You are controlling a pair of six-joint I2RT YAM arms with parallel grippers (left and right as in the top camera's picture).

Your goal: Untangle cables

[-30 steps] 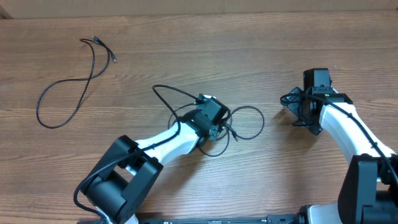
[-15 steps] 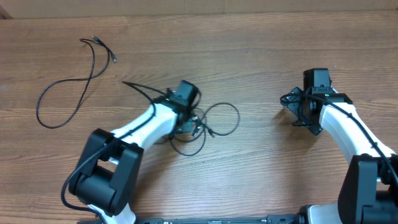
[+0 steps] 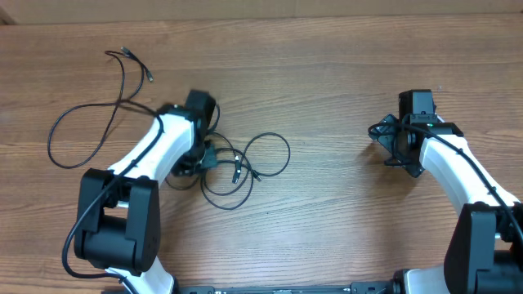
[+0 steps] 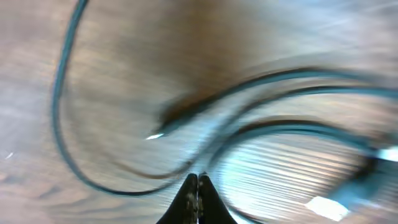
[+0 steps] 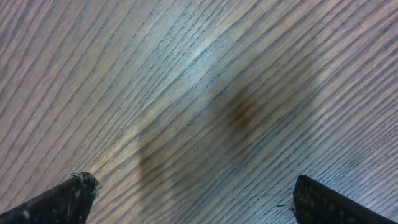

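Left gripper (image 4: 198,186): fingertips pressed together, judged clamped on a strand of the thin black looped cables (image 3: 235,167) | cables laid just right of it on brown wooden table (image 3: 343,229), loops spread rightward | right gripper (image 5: 193,199): splayed wide, empty, well apart | left arm judged nearer.

Left arm's stretched out to the left, its tool (image 4: 198,182) pinched closed, while the right tool (image 5: 193,188) hangs spread wide.
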